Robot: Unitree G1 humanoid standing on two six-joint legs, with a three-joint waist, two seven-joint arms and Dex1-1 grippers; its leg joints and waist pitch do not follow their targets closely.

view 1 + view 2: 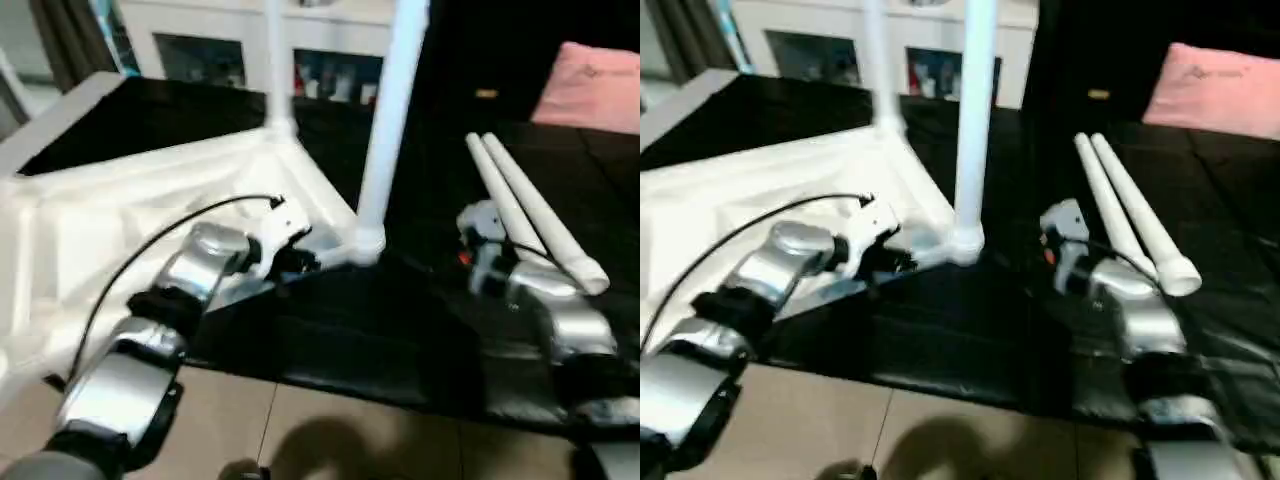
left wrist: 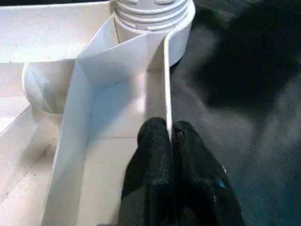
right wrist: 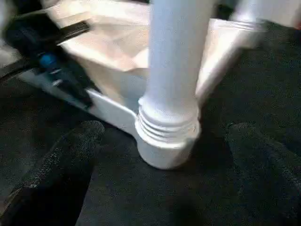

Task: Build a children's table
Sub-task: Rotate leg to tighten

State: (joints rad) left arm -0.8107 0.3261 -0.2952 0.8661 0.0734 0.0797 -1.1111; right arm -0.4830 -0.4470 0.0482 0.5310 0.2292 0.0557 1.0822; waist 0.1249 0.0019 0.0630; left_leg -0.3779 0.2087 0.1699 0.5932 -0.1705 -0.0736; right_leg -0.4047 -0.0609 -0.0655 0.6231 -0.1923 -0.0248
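Black matting [image 1: 400,330] covers the work table, and on it the tabletop [image 1: 120,210] lies underside up. Nearest, the left gripper [image 2: 170,141] is pinched shut on the tabletop's edge wall, just short of a corner socket [image 3: 164,146] with a leg [image 1: 385,130] standing in it. The right gripper [image 3: 164,160] is spread wide, its fingers [image 3: 70,155] either side of that socket, holding nothing. Two loose legs [image 1: 530,210] lie beyond it. Farther back stands another leg [image 1: 276,70].
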